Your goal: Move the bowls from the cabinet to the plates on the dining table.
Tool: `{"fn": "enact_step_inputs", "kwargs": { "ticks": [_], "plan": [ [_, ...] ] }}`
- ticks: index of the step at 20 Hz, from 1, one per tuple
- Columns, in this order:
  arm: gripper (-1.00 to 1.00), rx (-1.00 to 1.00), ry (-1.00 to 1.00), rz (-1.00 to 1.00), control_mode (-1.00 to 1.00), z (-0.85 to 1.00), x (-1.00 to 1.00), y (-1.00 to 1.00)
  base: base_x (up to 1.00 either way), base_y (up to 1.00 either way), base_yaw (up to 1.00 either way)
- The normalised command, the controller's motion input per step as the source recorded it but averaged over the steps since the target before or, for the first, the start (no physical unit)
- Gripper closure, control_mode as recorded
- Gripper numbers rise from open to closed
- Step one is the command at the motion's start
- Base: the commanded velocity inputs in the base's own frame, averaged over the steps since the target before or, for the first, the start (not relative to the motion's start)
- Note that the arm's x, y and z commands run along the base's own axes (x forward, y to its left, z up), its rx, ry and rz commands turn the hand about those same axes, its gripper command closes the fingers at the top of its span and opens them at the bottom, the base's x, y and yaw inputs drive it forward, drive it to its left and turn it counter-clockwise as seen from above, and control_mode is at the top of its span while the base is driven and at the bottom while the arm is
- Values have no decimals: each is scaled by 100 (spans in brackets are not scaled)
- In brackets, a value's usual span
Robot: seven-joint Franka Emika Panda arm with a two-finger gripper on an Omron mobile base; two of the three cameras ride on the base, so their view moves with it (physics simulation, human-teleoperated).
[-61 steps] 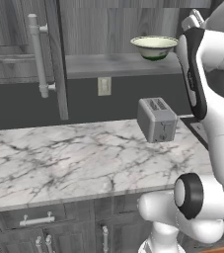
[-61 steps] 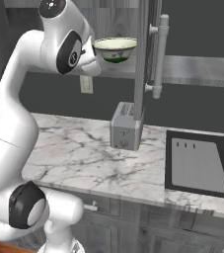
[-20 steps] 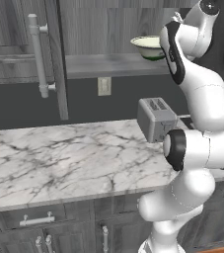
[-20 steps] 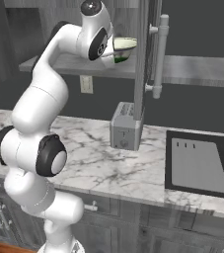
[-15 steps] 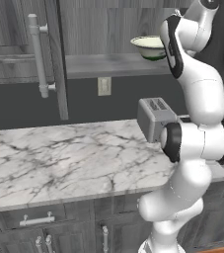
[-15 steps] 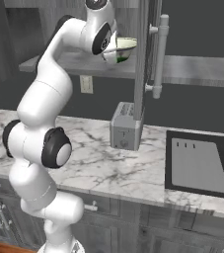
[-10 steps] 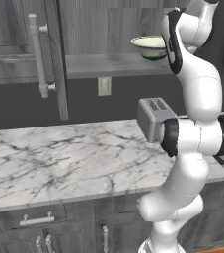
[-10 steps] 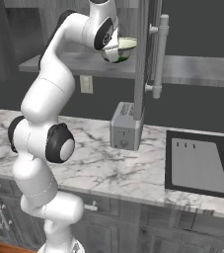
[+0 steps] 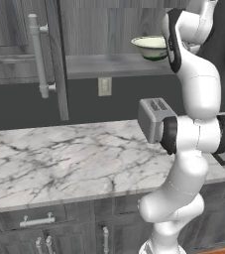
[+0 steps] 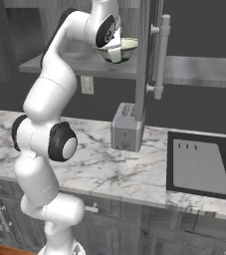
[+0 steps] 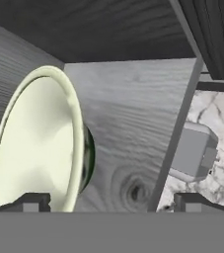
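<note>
Cream bowl (image 9: 151,47) on open cabinet (image 10: 59,63) shelf, at nine o'clock in hand view; gripper (image 11: 108,201) spread wide beside it, holding nothing; toaster (image 10: 126,132) at three o'clock; right base view adds dark sink (image 10: 199,167)

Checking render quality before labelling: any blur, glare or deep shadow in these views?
Left base view: sharp, evenly lit, bowl clear on its shelf. Right base view: cabinet interior dark, no glare. Hand view: bowl looms large and soft-edged; toaster slightly blurred.
</note>
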Motion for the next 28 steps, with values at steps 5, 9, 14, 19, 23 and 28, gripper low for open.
{"fn": "enact_step_inputs", "kwargs": {
  "ticks": [5, 9, 14, 19, 23, 28],
  "plan": [
    [-100, -5, 0, 0, -100, -22, 19, 0, 0, 0, 0],
    [-100, 0, 1, 0, -100, -1, 53, 0, 0, 0, 0],
    [-100, 0, 6, 0, -100, -2, 53, -1, 0, 0, 0],
    [-100, 1, 12, 0, -100, 0, 46, -5, 0, 0, 0],
    [-100, 2, 15, 0, -100, 0, 48, -6, 0, 0, 0],
    [100, 1, 10, 0, -100, 0, 28, -1, 0, 0, 0]
  ]
}}
